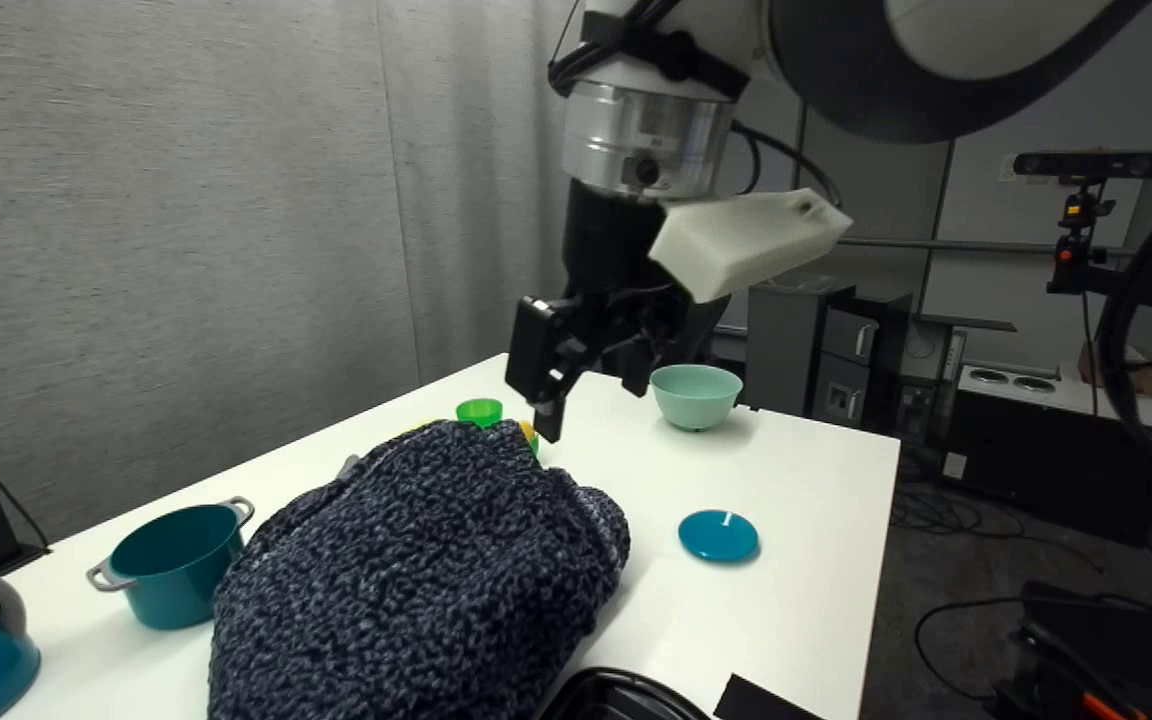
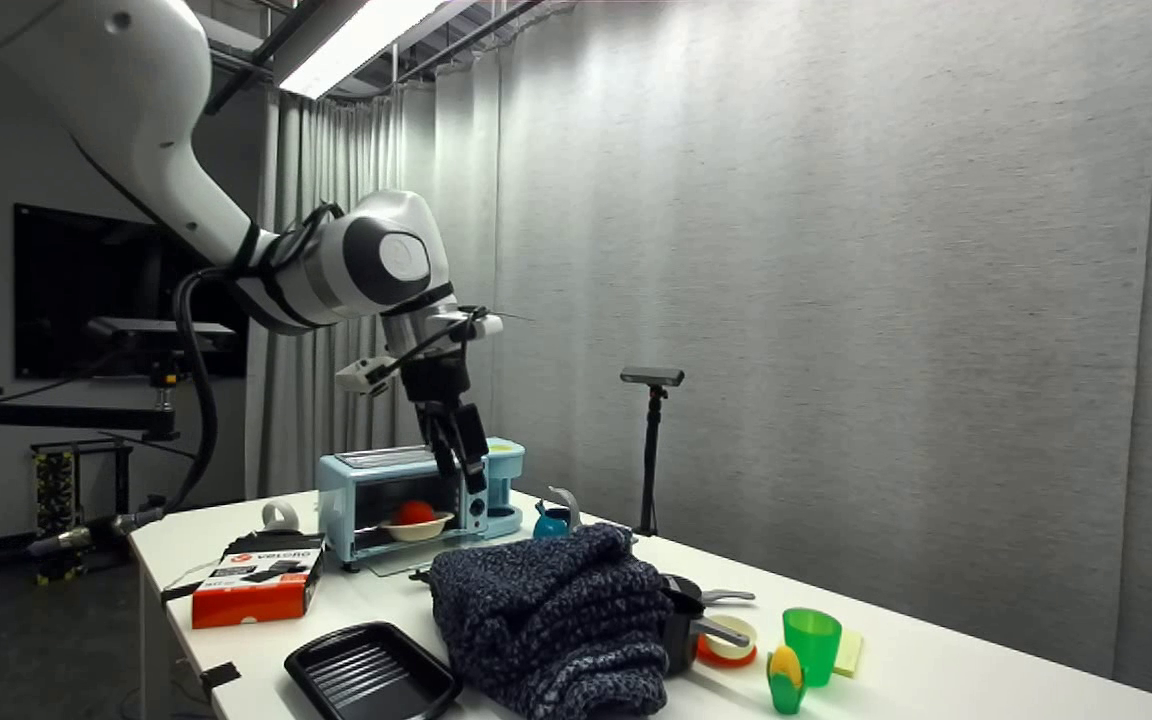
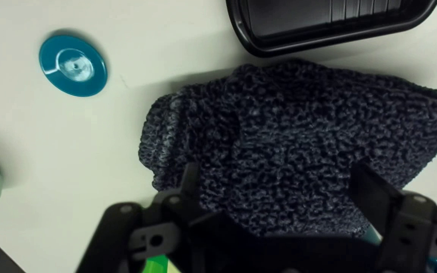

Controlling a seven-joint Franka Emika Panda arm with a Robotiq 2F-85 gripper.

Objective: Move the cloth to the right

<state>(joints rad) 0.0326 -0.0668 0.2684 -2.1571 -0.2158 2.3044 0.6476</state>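
Apparently nothing is held: gripper (image 3: 276, 170) fingers are spread wide, poised over cloth (image 1: 416, 580), which is seen bunched lower L of ctr in an exterior view. Prob. grasp + shift to rt. are both left to be done, tho a finished move can't be ruled out.

In an exterior view, the arm (image 2: 336, 275) reaches over the table (image 2: 246, 645), wrist (image 2: 436, 378) angled down, jaws spread wide apart.
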